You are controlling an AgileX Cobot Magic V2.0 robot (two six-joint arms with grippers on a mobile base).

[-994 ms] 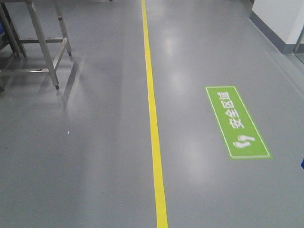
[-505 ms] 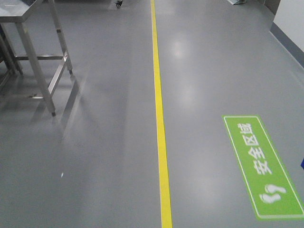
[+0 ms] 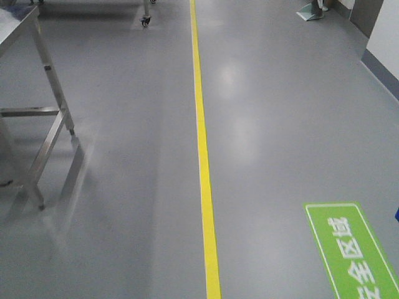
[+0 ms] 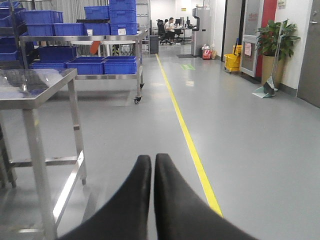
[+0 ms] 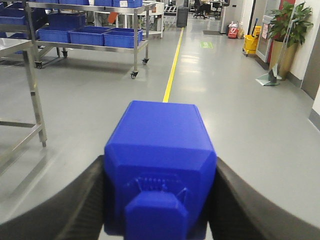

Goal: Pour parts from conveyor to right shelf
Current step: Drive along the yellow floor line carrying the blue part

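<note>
The blue brick (image 5: 159,135) sits clamped between the two dark fingers (image 5: 75,200) of the right gripper (image 5: 160,172). Its stud end faces the wrist, and the fingers are spread just as wide as the brick and touch its two sides. The left gripper (image 4: 152,159) holds nothing; its fingertips are pressed together with only a thin seam between them. Ahead of both grippers a yellow floor line (image 4: 192,145) runs away across the grey floor (image 3: 280,124). Near the left gripper, on its left, stands a steel table (image 4: 37,87). Farther ahead on that side is a wheeled steel rack (image 4: 80,77) carrying blue bins (image 4: 119,66). Ahead to the right — well apart from either gripper — are a yellow mop bucket (image 4: 231,61) and a potted plant (image 4: 275,40). In the front view a green floor sign (image 3: 352,249) lies right of the line.
</note>
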